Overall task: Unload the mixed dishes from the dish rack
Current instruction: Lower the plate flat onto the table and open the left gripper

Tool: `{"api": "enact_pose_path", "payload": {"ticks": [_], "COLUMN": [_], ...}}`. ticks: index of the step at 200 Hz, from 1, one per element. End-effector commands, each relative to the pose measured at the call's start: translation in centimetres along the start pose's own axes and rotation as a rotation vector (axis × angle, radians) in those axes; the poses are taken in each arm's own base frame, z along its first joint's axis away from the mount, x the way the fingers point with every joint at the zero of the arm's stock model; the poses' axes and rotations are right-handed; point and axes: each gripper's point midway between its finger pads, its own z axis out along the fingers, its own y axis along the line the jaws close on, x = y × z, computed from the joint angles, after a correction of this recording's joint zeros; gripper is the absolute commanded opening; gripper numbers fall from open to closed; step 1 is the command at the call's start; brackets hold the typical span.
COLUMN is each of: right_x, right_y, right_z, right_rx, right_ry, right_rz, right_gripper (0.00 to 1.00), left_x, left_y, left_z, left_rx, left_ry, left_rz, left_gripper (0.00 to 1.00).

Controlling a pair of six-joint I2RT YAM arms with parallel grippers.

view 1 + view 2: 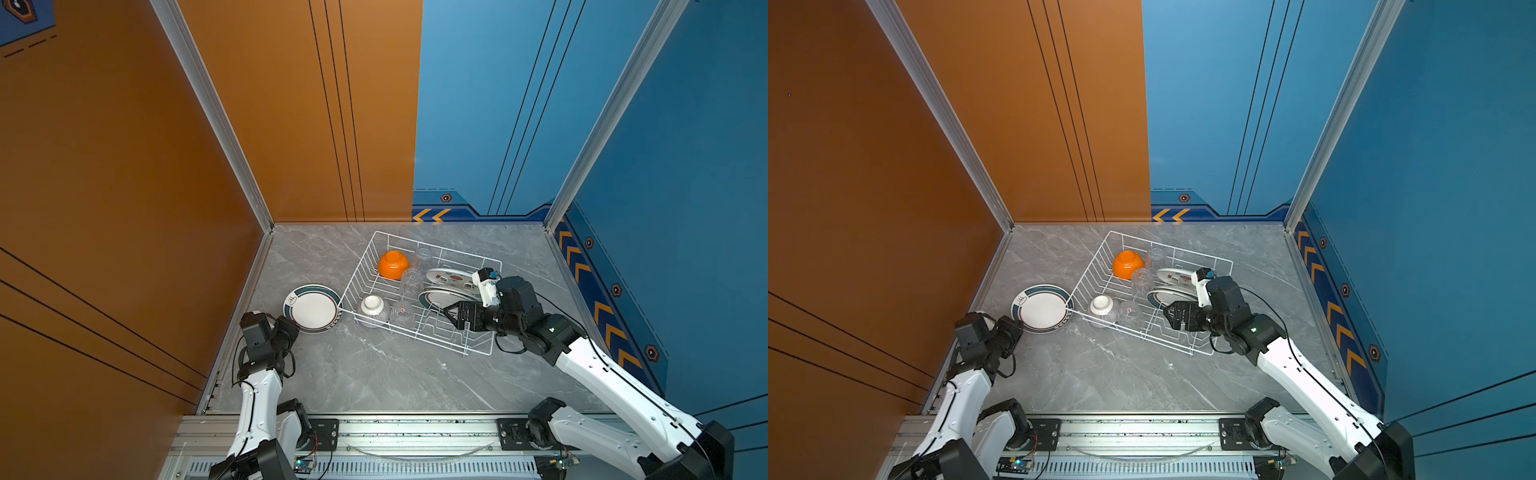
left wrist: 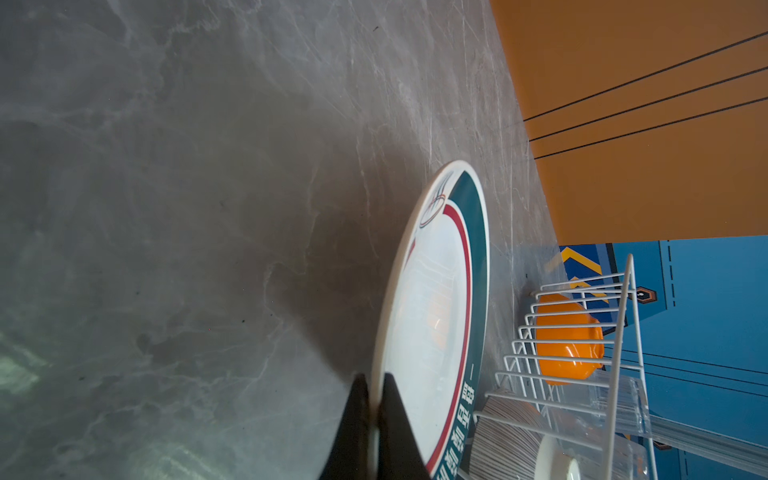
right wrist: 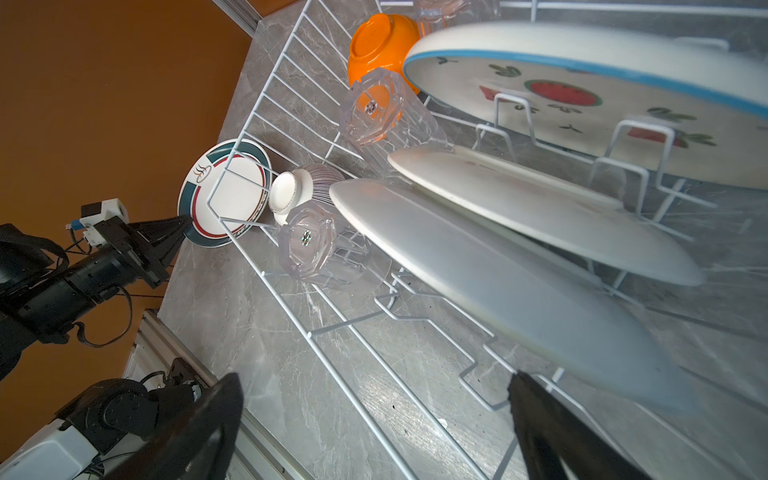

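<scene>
Grey tabletop [image 1: 374,374] — left jaws pinch the teal-rimmed plate [image 1: 311,308]; right jaws spread beside racked plates [image 1: 440,297].

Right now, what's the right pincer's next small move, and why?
Probably ease the right pincer forward to straddle the rim of the nearest plate. Its jaws stand open and empty, just short of that plate, which leans in the dish rack.

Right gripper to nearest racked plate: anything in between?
Nothing visible. The right gripper, jaws open, reaches over the white wire dish rack near the edge of the closest leaning round white plate; prongs sit below.
</scene>
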Motion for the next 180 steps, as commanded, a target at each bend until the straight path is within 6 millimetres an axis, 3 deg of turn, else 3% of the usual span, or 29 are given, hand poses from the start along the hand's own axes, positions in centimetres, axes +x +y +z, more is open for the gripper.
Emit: {"api": "enact_pose_path", "payload": {"ticks": [1,43,85,104,117,121,142,180], "right_x": [0.9,0.9,0.7,0.5,0.3,0.2,-0.6,-1.8], "right_y": [-1.1,-1.0,-1.2,-1.1,-1.2,-1.3,-1.5,-2.4], "right_z": [0.6,1.2,1.2,1.1,0.8,0.7,-0.1,-1.4], "right_rx": [0.053,0.067,0.095,0.106,0.124,0.131,0.161,0.248], "right_ry": [0.025,0.038,0.052,0.055,0.052,0.050,0.026,-0.001], "right_rz": [0.017,0.015,0.004,-0.003,-0.008,-0.011,-0.023,-0.053], "right_gripper": [1.00,1.00,1.00,1.00,1.00,1.00,1.00,1.00], "left_x": [-0.6,-0.3,0.1,0.3,0.4,0.4,0.7,1.2], "left_y": [-0.3,0.6,1.2,1.1,0.9,0.7,0.2,-1.3], "left_z": [0.0,0.2,0.6,0.6,0.5,0.4,0.0,-1.5], "left_rx": [0.019,-0.005,-0.022,-0.016,-0.003,0.004,0.033,0.094], "left_ry": [-0.033,-0.030,-0.016,-0.007,-0.005,-0.007,-0.009,-0.011], "left_rz": [0.002,-0.022,-0.041,-0.040,-0.034,-0.032,-0.019,0.034], "left_gripper": [0.00,0.02,0.66,0.81,0.85,0.92,1.00,0.98]}}
